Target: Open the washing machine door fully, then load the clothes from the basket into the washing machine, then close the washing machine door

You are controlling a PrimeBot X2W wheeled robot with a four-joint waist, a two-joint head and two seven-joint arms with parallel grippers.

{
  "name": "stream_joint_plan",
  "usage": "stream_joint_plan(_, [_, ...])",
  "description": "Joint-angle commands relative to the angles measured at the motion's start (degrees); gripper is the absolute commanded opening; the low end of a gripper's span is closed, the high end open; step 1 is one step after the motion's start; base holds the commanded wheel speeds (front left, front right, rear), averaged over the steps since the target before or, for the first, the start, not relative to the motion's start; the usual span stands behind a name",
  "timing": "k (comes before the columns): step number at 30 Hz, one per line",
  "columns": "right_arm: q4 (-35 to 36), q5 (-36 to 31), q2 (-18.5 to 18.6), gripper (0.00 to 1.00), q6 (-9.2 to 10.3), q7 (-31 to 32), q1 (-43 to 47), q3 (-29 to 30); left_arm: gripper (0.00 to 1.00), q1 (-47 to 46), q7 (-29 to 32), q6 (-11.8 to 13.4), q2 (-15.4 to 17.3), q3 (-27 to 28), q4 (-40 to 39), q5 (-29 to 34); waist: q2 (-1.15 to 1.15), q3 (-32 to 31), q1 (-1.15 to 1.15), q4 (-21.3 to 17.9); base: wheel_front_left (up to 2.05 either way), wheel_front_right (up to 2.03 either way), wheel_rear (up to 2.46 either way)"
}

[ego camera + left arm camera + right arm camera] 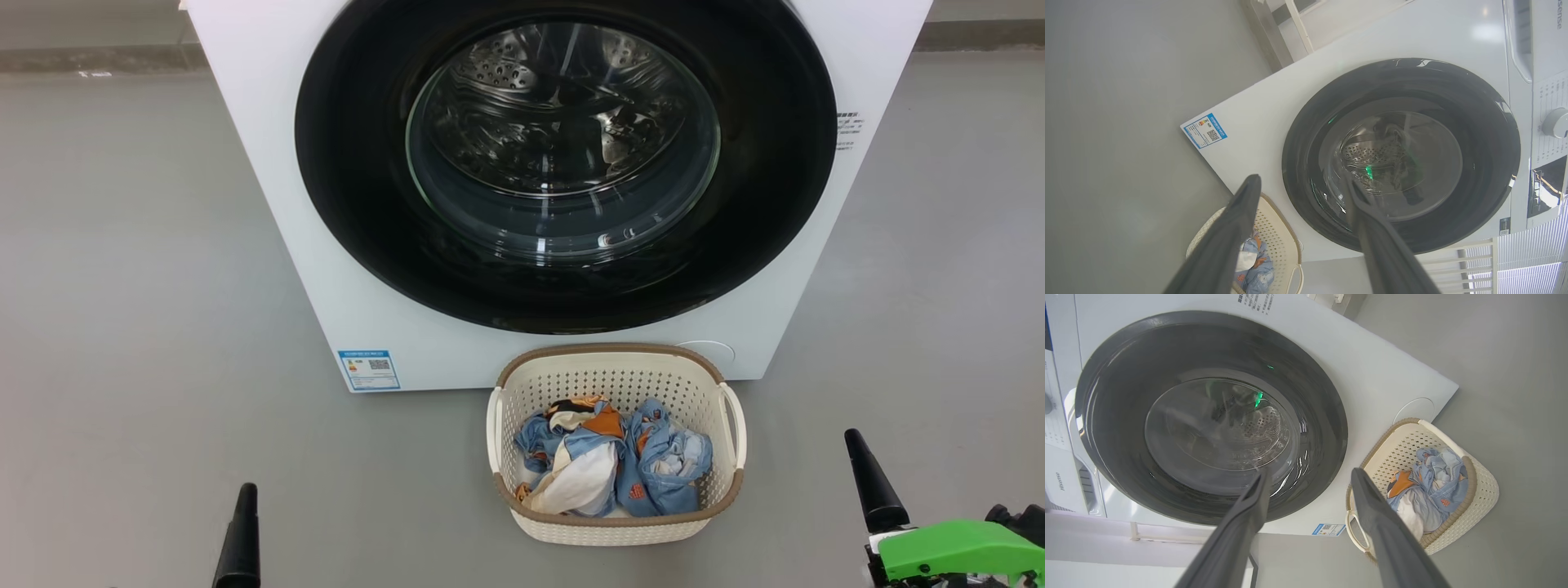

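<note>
The white washing machine [269, 204] stands straight ahead with its door [759, 163] shut flat against the front; the steel drum shows through the glass bowl [563, 139]. On the floor in front of it sits the cream basket [612, 353], holding crumpled light blue clothes [612, 457] with orange and white patches. One dark finger [241, 531] of my left gripper rises at the lower left, one finger [869, 478] of my right at the lower right. My left gripper [1302, 181] and right gripper [1310, 473] are both open and empty, well short of door and basket.
Grey floor [139, 286] spreads to both sides of the machine. A blue label sticker [369, 370] marks its lower left front, a round cover [710, 351] its lower right. The control panel with a knob [1555, 122] lies above the door. A green part [955, 547] sits on my right wrist.
</note>
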State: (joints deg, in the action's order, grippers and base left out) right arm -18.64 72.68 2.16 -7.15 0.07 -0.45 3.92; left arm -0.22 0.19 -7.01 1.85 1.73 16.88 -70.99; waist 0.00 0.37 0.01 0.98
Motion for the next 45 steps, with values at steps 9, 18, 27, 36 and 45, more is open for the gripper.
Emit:
stream_joint_plan(9, [1.8, -9.2, 1.5, 1.00, -0.17, -2.0, -2.0, -1.5, 1.00, -1.2, -2.1, -0.2, 0.7, 0.5, -2.4, 9.3, 0.00, 0.2, -0.01, 0.4, 0.00, 0.00, 0.00])
stream_joint_plan(18, [1.8, -15.2, 1.6, 1.00, -0.19, -3.5, -2.2, -2.0, 1.00, -1.4, -3.6, -0.2, 0.7, 0.6, -3.2, 17.1, 0.00, 0.7, -0.01, 0.8, 0.00, 0.00, 0.00])
stream_joint_plan(27, [2.0, -20.9, 1.9, 1.00, -0.21, -5.0, -2.6, -2.7, 1.00, -1.6, -5.2, -0.3, 0.7, 0.5, -3.8, 23.9, 0.00, 1.1, -0.01, 1.2, 0.00, 0.00, 0.00])
stream_joint_plan(36, [2.0, -26.4, 2.3, 1.00, -0.23, -6.5, -2.6, -3.5, 1.00, -1.4, -6.7, -0.3, 0.7, 0.2, -4.7, 30.7, 0.00, 1.0, -0.01, 1.4, 0.00, 0.00, 0.00])
stream_joint_plan(45, [2.3, -32.7, 2.8, 1.00, -0.25, -8.2, -2.7, -4.5, 1.00, -1.6, -8.3, -0.3, 0.7, -0.3, -5.4, 37.8, 0.00, 1.3, -0.01, 1.8, 0.00, 0.00, 0.00])
